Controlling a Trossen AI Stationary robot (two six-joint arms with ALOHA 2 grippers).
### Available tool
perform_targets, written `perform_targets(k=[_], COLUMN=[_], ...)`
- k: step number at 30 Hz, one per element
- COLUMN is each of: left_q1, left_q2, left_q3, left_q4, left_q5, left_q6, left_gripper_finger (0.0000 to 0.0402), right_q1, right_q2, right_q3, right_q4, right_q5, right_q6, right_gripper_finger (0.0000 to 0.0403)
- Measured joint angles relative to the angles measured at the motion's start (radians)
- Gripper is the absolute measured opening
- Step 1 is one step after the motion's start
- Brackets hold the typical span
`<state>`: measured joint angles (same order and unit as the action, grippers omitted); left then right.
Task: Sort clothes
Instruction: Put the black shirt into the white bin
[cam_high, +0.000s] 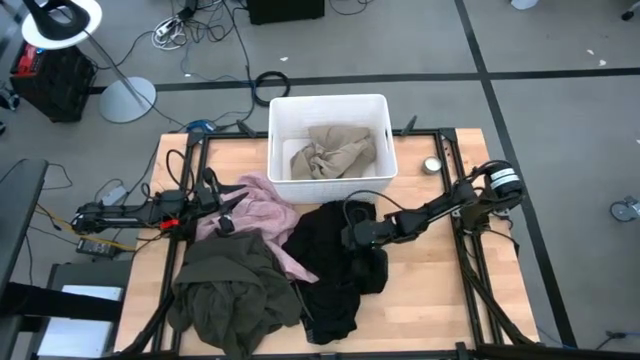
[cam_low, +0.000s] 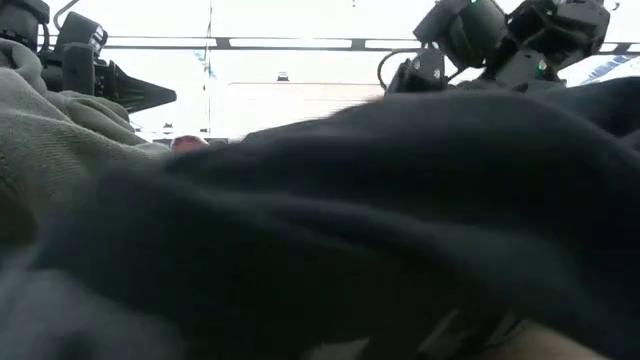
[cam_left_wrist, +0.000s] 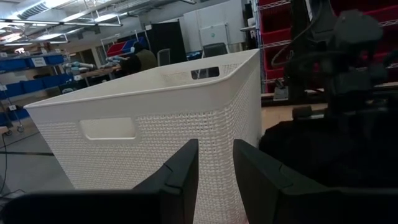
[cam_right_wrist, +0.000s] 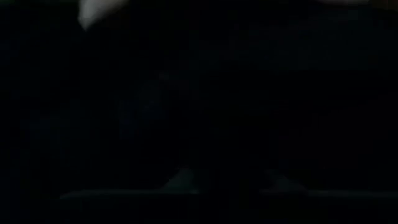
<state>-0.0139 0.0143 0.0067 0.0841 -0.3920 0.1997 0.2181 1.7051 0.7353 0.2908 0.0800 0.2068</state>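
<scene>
the right gripper (cam_high: 350, 237) is buried in the black clothes (cam_high: 335, 262) mid-surface; its jaws are clenched on them. the beige garment (cam_high: 330, 152) already lies in the bin (cam_high: 278, 112). next likely lift it clear. the left gripper (cam_high: 222, 222) waits released over the pink garment (cam_high: 262, 208).

Crumpled olive garment (cam_high: 232, 285), pink garment (cam_high: 262, 208) behind it, black heap (cam_high: 335, 262) beside, beige garment (cam_high: 330, 152) in bin

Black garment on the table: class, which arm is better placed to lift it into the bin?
Right, probably: the right gripper is already down on the black garment; the left gripper is over the pink garment.
</scene>
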Motion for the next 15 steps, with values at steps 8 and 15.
perform_targets(k=[8, 15], left_q1=[0.000, 0.000], left_q2=[0.000, 0.000], left_q3=[0.000, 0.000], left_q4=[0.005, 0.006], left_q5=[0.000, 0.000], left_q6=[0.000, 0.000], left_gripper_finger=[0.0105, 0.0105], right_q1=[0.002, 0.017], right_q2=[-0.225, -0.382], right_q3=[0.092, 0.259], right_q4=[-0.057, -0.151], right_q5=[0.015, 0.148], right_q6=[-0.004, -0.146], right_gripper_finger=[0.0021, 0.0021])
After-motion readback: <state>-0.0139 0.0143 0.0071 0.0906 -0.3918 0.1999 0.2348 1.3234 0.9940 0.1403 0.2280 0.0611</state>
